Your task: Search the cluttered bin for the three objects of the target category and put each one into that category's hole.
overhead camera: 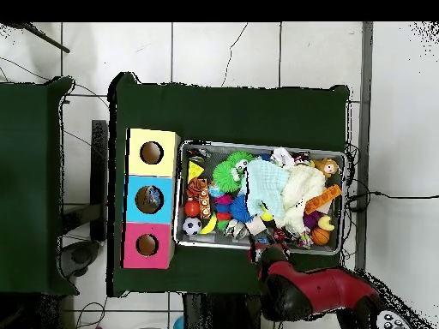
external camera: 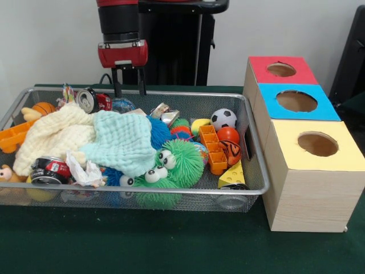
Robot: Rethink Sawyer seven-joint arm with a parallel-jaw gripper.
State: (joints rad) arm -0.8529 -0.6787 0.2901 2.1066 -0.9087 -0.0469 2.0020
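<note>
A wire mesh bin [external camera: 258,165] fills the left and middle of the front view on a dark green surface [external camera: 171,245], which lies bare along the bottom of the frame. Just right of the bin stands a wooden box [external camera: 311,194] with three round holes: red top [external camera: 282,69] at the back, blue top [external camera: 296,101] in the middle, yellow top [external camera: 317,144] nearest.

The tool [external camera: 129,91] hangs at the upper left above the bin's far rim, its two thin fingers [external camera: 117,84] fully open and holding nothing.

The bin is crowded. A cream cloth [external camera: 54,134] and a pale green cloth [external camera: 122,140] cover the left and centre. A green fuzzy toy with eyes [external camera: 177,162] lies in front of them. A soccer ball [external camera: 223,118], an orange ball [external camera: 228,135], an orange block [external camera: 212,148] and a cheese wedge [external camera: 232,176] sit at the right end, soda cans [external camera: 91,100] at the far left.
</note>
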